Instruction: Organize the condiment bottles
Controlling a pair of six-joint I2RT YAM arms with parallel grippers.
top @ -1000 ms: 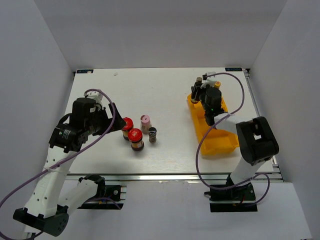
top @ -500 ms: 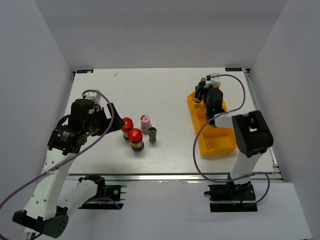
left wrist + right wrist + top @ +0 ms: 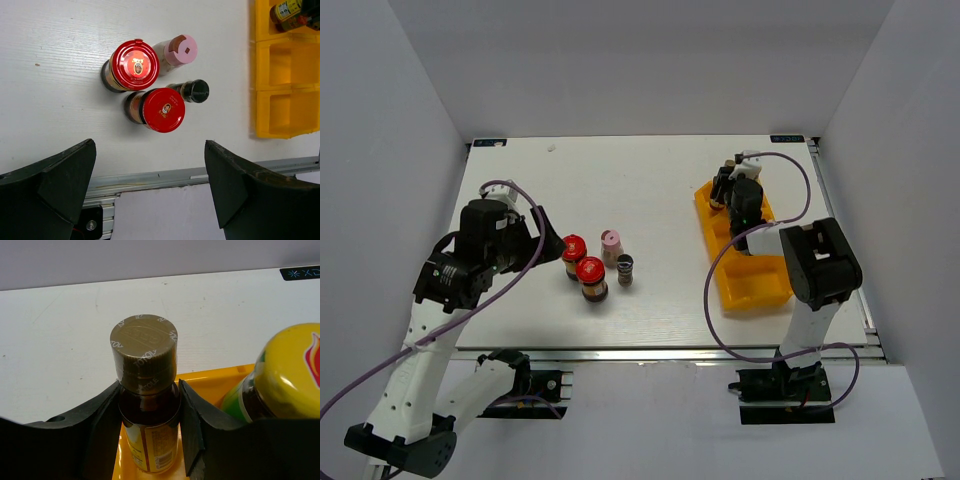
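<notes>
Two red-lidded dark jars (image 3: 574, 247) (image 3: 590, 270), a pink-capped bottle (image 3: 610, 240) and a dark grey-topped shaker (image 3: 625, 265) stand clustered left of centre. They also show in the left wrist view: the jars (image 3: 134, 65) (image 3: 161, 109), the pink-capped bottle (image 3: 177, 50) and the shaker (image 3: 195, 91). My left gripper (image 3: 548, 243) (image 3: 150, 145) is open and empty, just left of the cluster. My right gripper (image 3: 728, 188) (image 3: 149, 400) is shut on the slim brown bottle (image 3: 145, 390), upright in the tray's far compartment. The yellow-capped green-red sauce bottle (image 3: 292, 372) stands right beside it.
The yellow three-compartment tray (image 3: 760, 285) lies along the right side of the table; its rim (image 3: 260, 70) shows in the left wrist view. Its middle and near compartments hold no bottles. The table's metal front rail (image 3: 165, 176) runs below the cluster.
My right gripper has moved slightly right, over the tray's far compartment, with the brown bottle. My left arm has stayed in place.
</notes>
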